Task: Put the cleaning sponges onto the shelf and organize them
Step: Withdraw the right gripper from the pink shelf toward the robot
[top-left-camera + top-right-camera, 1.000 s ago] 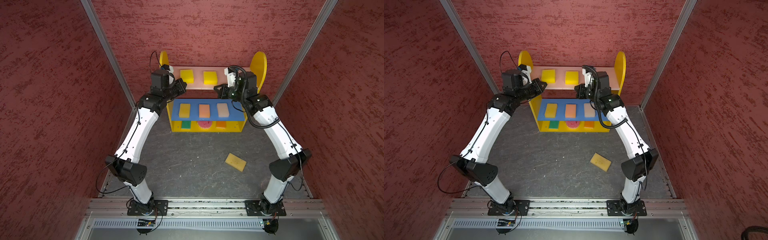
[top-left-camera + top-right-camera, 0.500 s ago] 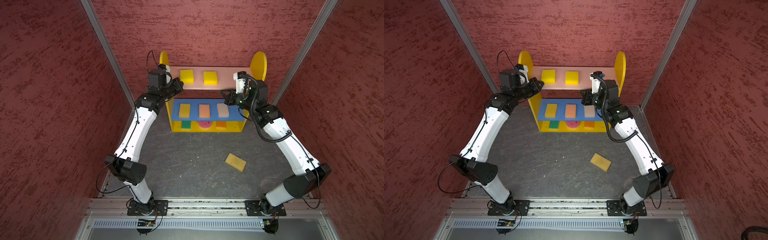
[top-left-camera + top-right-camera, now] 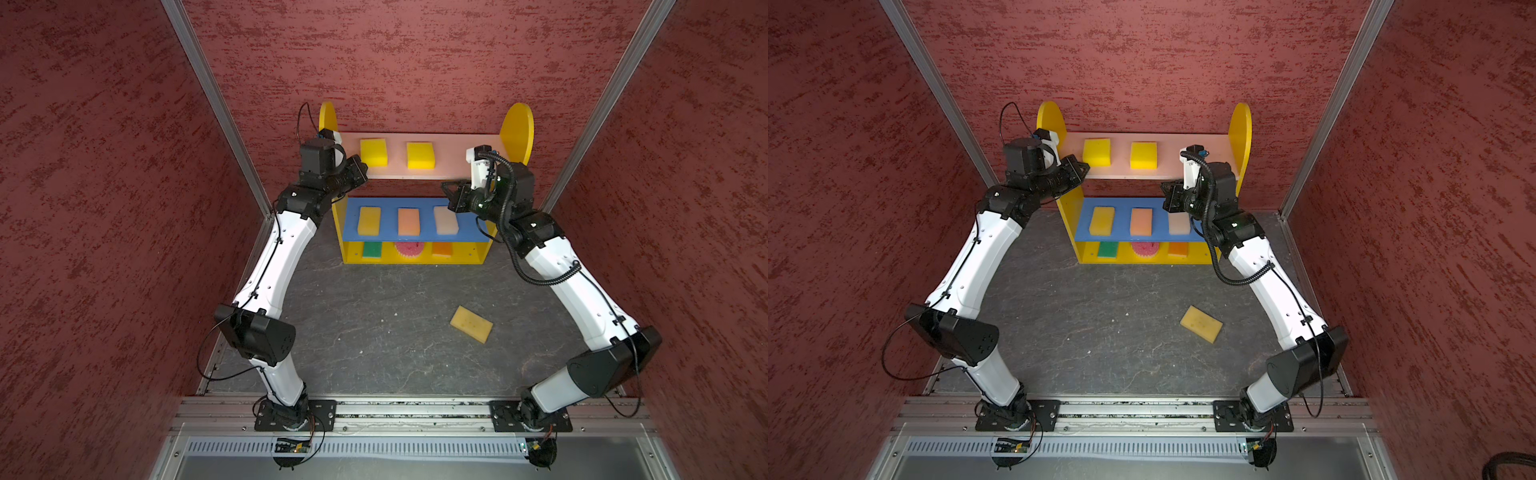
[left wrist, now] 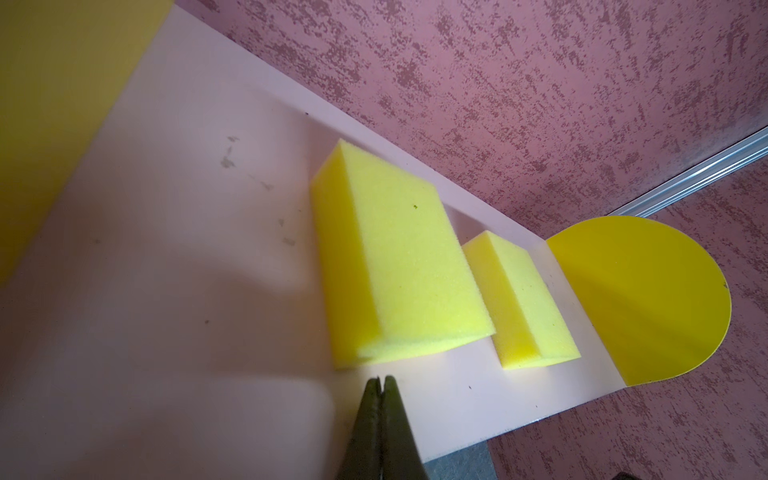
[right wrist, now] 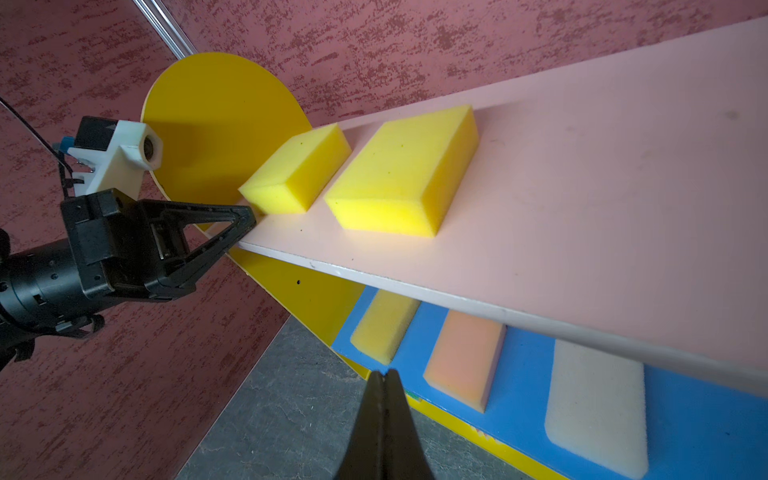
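Nearest the arm bases, a tan sponge [image 3: 471,324] lies flat and skewed on the dark floor [image 3: 374,332], on the right side and well apart from the shelf [image 3: 415,261]. The shelf stands against the back wall [image 3: 415,62].

On its yellow bottom level sit a green sponge [image 3: 372,249], a round pink sponge [image 3: 409,248] and an orange sponge [image 3: 441,248], side by side and partly hidden under the blue board [image 3: 471,232]. On that board a golden sponge [image 3: 369,220], a peach sponge [image 3: 408,221] and a cream sponge [image 3: 445,219] lie in a row, apart from one another.

The right gripper [image 3: 448,188] hangs in front of the shelf, over the cream sponge. Its jaws are pressed together with nothing between them.

On the pink top board [image 3: 453,162] two yellow sponges [image 3: 373,152] [image 3: 420,155] lie near each other towards the left end. The right end of the board is bare.

The left gripper [image 3: 362,168] is at the board's front edge, just beside the left-hand yellow sponge. It is closed too and holds nothing
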Tool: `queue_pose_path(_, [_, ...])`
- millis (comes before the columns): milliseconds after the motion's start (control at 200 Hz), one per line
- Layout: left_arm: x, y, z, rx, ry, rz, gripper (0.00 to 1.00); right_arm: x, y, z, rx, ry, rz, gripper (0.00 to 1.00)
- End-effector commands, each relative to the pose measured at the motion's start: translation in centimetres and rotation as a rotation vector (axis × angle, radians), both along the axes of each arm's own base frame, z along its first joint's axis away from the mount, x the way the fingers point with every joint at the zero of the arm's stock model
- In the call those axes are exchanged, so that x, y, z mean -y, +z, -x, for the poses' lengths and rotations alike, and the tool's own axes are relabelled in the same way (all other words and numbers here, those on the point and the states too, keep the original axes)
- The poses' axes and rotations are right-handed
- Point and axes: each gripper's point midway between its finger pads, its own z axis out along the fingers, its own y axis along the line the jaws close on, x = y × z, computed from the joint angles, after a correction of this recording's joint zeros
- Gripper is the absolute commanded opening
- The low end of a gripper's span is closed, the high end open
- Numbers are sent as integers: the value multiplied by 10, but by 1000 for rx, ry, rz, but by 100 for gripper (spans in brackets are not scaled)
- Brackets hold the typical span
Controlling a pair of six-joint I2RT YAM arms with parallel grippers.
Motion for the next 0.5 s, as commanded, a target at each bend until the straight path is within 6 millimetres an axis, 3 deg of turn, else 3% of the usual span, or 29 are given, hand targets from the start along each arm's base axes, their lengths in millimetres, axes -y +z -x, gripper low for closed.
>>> queue_pose_path(0, [-7, -5, -6, -14, 31, -16, 1, 10, 19, 6, 59, -31, -18, 3])
queue_pose_path(496, [-8, -5, -13, -17, 43, -24, 1, 18, 17, 10, 71, -59, -2, 4])
